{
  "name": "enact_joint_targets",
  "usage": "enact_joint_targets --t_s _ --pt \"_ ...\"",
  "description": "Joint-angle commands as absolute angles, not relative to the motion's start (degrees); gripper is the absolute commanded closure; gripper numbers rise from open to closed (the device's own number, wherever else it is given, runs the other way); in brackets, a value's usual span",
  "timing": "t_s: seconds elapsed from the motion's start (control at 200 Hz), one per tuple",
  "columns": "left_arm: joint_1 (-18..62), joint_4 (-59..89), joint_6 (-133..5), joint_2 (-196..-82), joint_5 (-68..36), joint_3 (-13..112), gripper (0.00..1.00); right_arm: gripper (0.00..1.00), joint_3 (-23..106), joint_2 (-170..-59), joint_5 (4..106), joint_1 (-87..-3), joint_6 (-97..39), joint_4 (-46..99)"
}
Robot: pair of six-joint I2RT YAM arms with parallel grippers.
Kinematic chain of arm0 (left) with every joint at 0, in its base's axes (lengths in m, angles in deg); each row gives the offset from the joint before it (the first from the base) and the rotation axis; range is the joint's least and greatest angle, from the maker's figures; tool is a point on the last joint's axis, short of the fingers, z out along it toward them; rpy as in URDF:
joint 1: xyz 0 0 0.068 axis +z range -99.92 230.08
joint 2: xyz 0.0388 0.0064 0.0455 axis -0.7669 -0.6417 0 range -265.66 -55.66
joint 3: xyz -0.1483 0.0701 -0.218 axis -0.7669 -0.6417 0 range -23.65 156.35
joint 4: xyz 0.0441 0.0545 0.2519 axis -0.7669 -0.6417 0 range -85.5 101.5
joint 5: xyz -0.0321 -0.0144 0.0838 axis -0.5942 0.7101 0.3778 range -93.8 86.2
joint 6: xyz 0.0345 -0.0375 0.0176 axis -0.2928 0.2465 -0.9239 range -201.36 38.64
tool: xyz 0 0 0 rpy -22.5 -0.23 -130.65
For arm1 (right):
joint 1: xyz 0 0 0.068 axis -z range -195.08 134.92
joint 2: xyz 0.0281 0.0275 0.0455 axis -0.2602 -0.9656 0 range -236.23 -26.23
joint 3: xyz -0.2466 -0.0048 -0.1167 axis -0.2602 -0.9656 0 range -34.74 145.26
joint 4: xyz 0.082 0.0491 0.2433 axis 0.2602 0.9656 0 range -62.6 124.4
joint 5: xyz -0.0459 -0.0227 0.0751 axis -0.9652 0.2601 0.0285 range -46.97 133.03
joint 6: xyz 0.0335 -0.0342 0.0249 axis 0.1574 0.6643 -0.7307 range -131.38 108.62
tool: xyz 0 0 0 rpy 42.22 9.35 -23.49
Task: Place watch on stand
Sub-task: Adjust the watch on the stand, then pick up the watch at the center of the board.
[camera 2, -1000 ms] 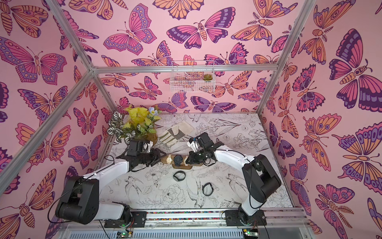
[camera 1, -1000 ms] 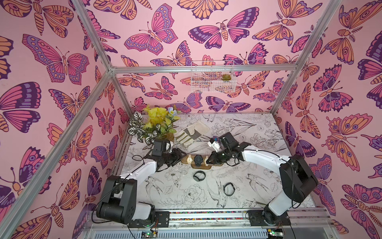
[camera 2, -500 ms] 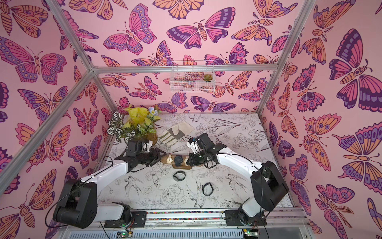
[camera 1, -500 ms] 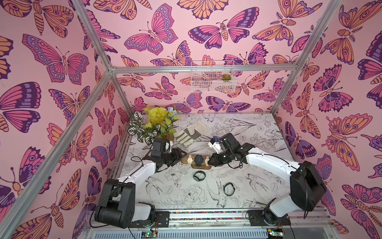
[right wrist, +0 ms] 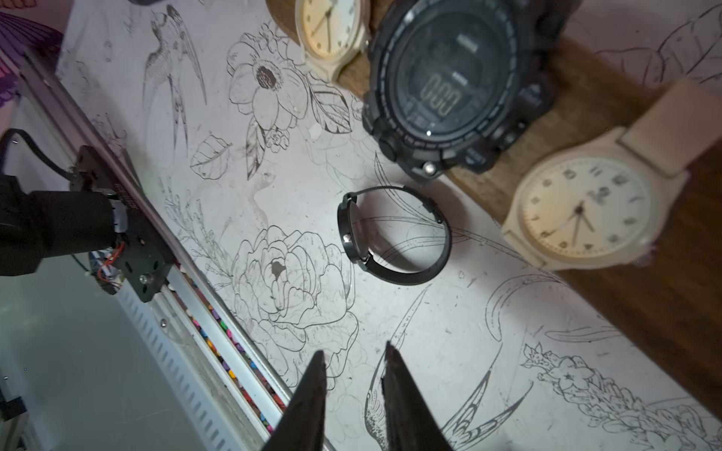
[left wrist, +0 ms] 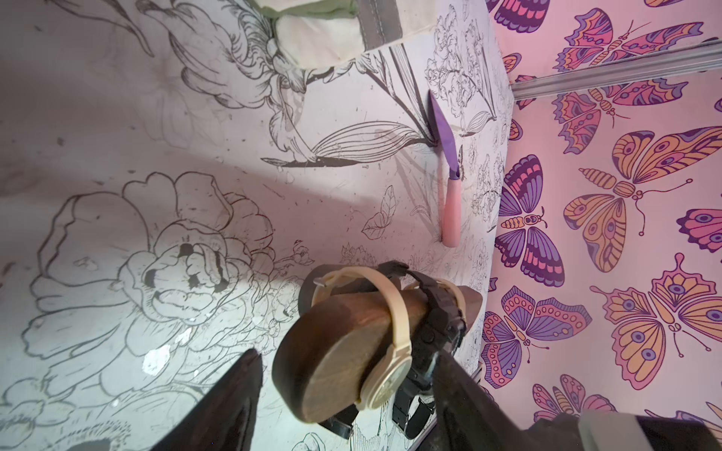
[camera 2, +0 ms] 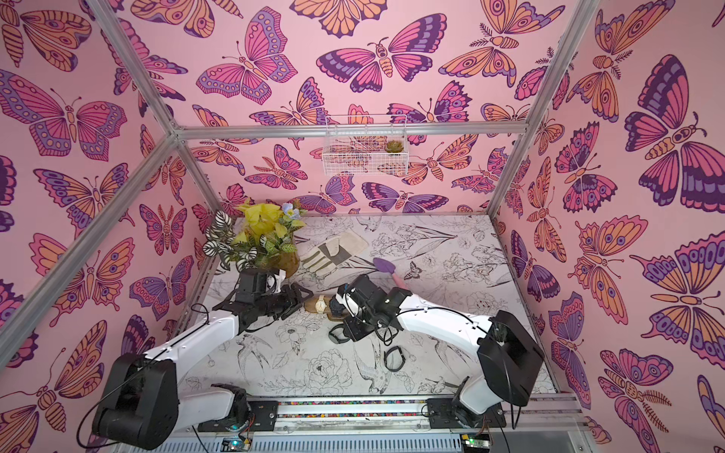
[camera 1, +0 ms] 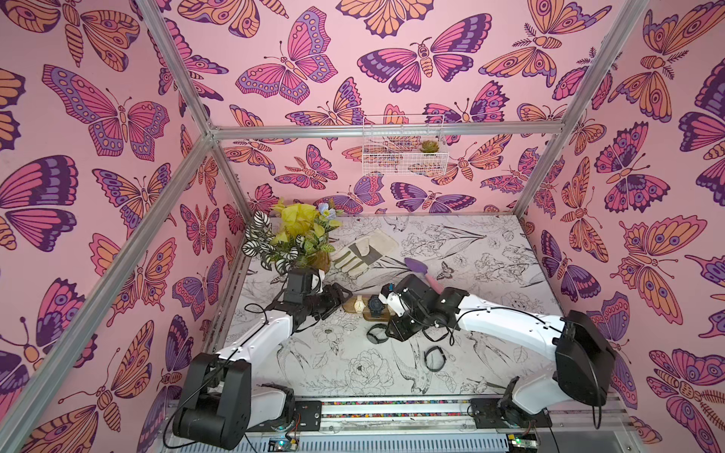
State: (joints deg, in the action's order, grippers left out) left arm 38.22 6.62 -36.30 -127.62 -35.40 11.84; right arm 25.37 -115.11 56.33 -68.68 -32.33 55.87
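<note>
Left end effector [left wrist: 347, 355] is spread wide around one end of the stand [left wrist: 320, 375], not clamped on it. The stand sits mid-counter [camera 1: 490, 251] carrying a beige watch [right wrist: 330, 27], a chunky black digital watch [right wrist: 445, 82] and a second beige watch [right wrist: 582, 211]. Right end effector [right wrist: 353, 349] is only cracked open and empty. A slim black watch [right wrist: 390, 238] lies on the counter just beside the stand. Another black watch [camera 1: 434, 358] lies nearer the front. The right arm hides the stand's other end in both top views. Glove [camera 1: 363, 251], trowel [camera 1: 418, 266] and flowers [camera 1: 298, 239] sit behind.
</note>
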Motion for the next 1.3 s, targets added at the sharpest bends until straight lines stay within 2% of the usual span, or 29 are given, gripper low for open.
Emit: enact_joint_targets --t_s 0.0,0.591,1.107,1.292 --pt "38.81 4.81 -37.74 -125.61 -34.29 10.78 0.29 0.72 27.44 -117.77 49.82 -70.48 -32.03 55.70" --pt "41.73 -2.55 -39.70 -118.06 -32.19 8.34 0.28 0.63 36.65 -129.08 44.33 -76.85 -28.62 56.32" --pt "42.58 -2.65 -39.70 -118.50 -33.29 8.77 0.28 0.63 39.67 -134.02 43.91 -76.83 -27.03 58.17" --pt "42.70 -2.73 -39.85 -118.59 -33.64 9.14 0.28 0.66 39.88 -134.90 44.56 -76.87 -27.01 58.27"
